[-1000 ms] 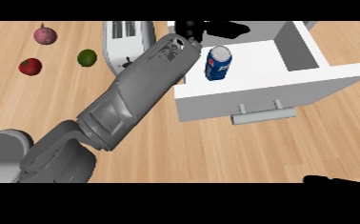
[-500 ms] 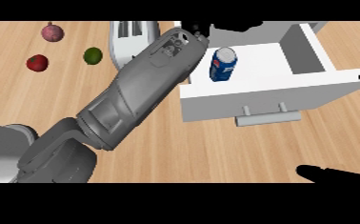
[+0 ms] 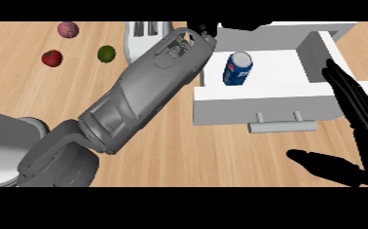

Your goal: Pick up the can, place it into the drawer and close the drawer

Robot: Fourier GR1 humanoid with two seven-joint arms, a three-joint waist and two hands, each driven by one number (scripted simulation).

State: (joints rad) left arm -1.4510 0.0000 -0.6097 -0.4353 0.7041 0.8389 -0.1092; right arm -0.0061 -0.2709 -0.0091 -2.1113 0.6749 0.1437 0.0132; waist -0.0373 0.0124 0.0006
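- Can (image 3: 238,68): you see the blue can standing upright on the floor of the open white drawer (image 3: 251,108). It stands in the left half of the drawer, nearer the left edge than the right wall.
- Left hand (image 3: 203,28): the grey left forearm (image 3: 144,96) runs from the lower left corner up to the drawer's back left corner. Only a dark part of the hand shows there, cut by the view's upper edge. You cannot tell whether this hand is open or closed.
- Can and left hand: the can stands just below and to the right of the wrist, and pale drawer floor shows between the two. No part of this hand wraps the can.
- Right hand (image 3: 345,94): it enters at the view's right edge and is open. Its long black fingers are straight and lie across the drawer's front right corner. The thumb (image 3: 323,167) is held apart below them, over the bare counter (image 3: 201,155). You cannot tell whether the fingers touch the drawer.
- Can and right hand: the two are well apart, with the right half of the drawer floor and the right wall between them.
- Drawer: it is pulled out over the counter, its front panel faces you, and the handle (image 3: 284,124) lies along the front edge.
- Other items: a white appliance with two slots (image 3: 147,30) sits at the upper edge, partly behind the left forearm. To its left you find a pinkish round fruit (image 3: 67,29), a green fruit (image 3: 106,53) and a red fruit (image 3: 52,58), all on the counter and well away from both hands.
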